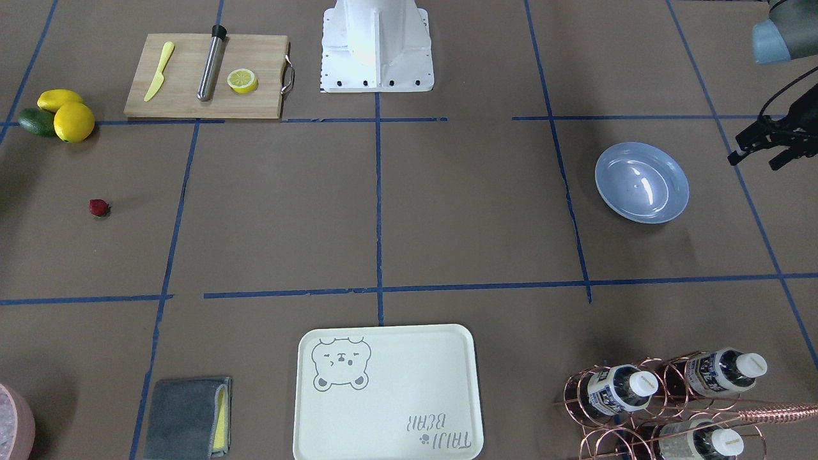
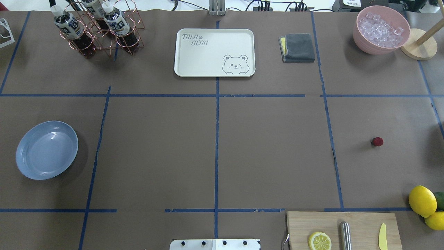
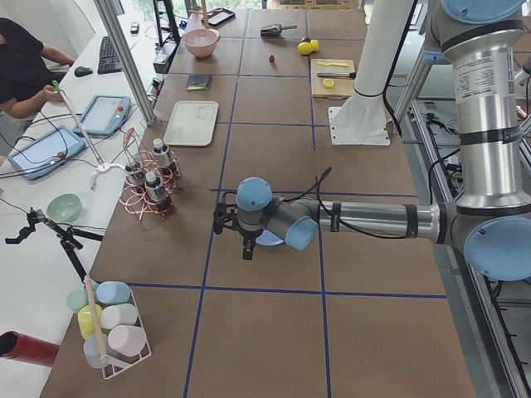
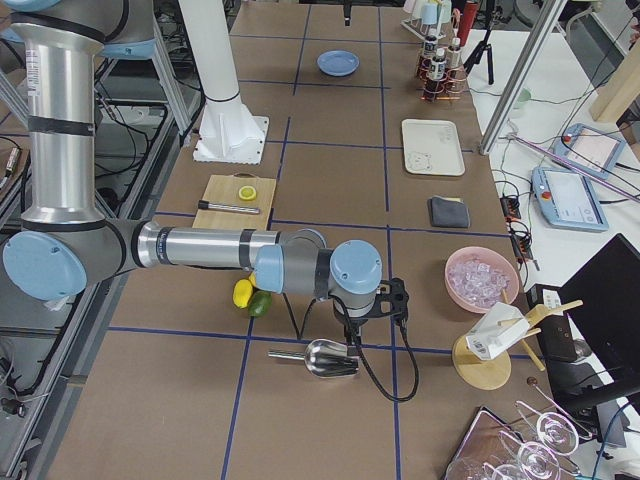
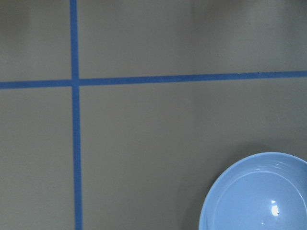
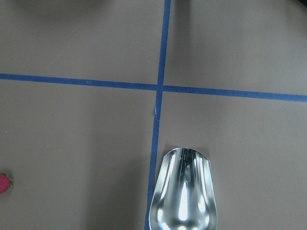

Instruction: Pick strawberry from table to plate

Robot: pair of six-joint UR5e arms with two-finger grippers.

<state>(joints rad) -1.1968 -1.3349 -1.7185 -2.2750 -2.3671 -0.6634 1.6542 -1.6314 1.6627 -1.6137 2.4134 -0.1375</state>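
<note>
Lemons sat at the near right corner of the table. The strawberry lay farther in, by the right edge. The plate sat by the left edge. The left gripper and right gripper hung above; their fingers were wide apart.
</note>
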